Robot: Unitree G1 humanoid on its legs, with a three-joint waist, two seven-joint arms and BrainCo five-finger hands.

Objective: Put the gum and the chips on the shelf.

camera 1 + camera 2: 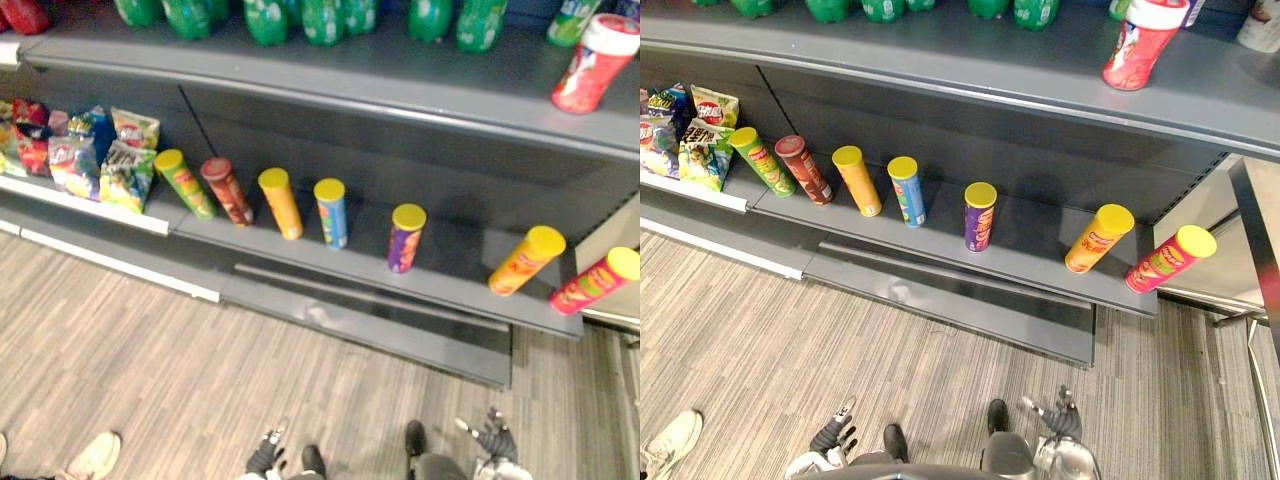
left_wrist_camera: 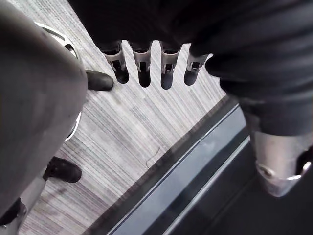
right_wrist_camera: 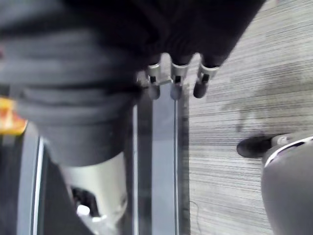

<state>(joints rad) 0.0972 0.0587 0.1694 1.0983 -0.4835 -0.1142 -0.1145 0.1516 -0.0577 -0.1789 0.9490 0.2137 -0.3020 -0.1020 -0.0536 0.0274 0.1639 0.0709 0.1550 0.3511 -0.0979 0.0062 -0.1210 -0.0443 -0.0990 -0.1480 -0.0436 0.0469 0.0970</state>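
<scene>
Gum tub (image 1: 597,62), red with a white lid, is sitting upright at the far right of the upper shelf (image 1: 350,70), right of the green bottles (image 1: 322,18). Chip cans (image 1: 332,212) are standing in a spaced row on the lower shelf (image 1: 455,268), the pink chip can (image 1: 595,282) last, right at the shelf's right end, and snack bags (image 1: 100,155) are lying at the far left. Both hands are hanging low and near, over the floor: the left hand (image 1: 265,455) and the right hand (image 1: 492,435) are showing loose, nearly straight fingers (image 2: 142,68) and are carrying nothing. I'm guessing the tub is light, stiff and slick, so gripping around its body below the lid is looking safest. The cans are looking light, tall and tippy, so holding them mid-body without crushing seems best.
</scene>
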